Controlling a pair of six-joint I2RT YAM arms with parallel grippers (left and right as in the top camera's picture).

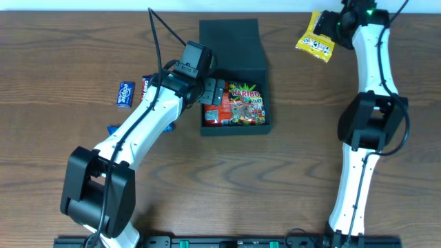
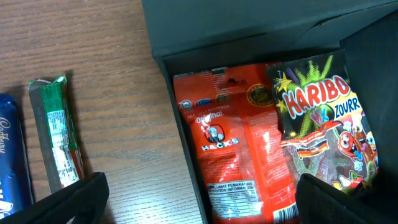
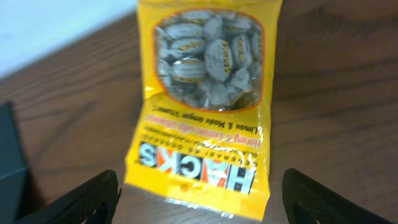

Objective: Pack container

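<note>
Step in hand, as I read it: right arm is lining up on the yellow Hacks packet (image 3: 205, 106) to carry it to the container (image 1: 234, 129). Container is sitting open at upper centre of the overhead frame, lid flap (image 1: 229, 41) folded back toward the top edge, with a red Hacks packet (image 2: 230, 149) and a Haribo packet (image 2: 323, 124) already lying inside side by side. Right gripper (image 3: 199, 205) is hovering over the yellow packet at upper right of the overhead frame. Its jaws are spread wide, one finger showing either side of the packet's label end, gripping nothing. Left gripper (image 2: 199, 205) is hanging over the container's left wall, also spread wide and empty, one finger outside the wall and the other over the Haribo packet. To do it well: be squaring the jaws across the packet's narrow width, coming straight down, and closing on the flat printed end rather than the bulging window of sweets, which will probably be squirming out of the pinch. Packet is looking limp, so lift until the hanging end is clearing the container's right wall. Left arm should be pulling away before the right one is crossing over, else they're risking a clash above the container. Floor is looking covered, so release on top of the Haribo packet. Green-wrapped bar (image 2: 56, 134) and blue Cadbury bar (image 2: 9, 162) are waiting on the table (image 2: 112, 74) left of the container.
</note>
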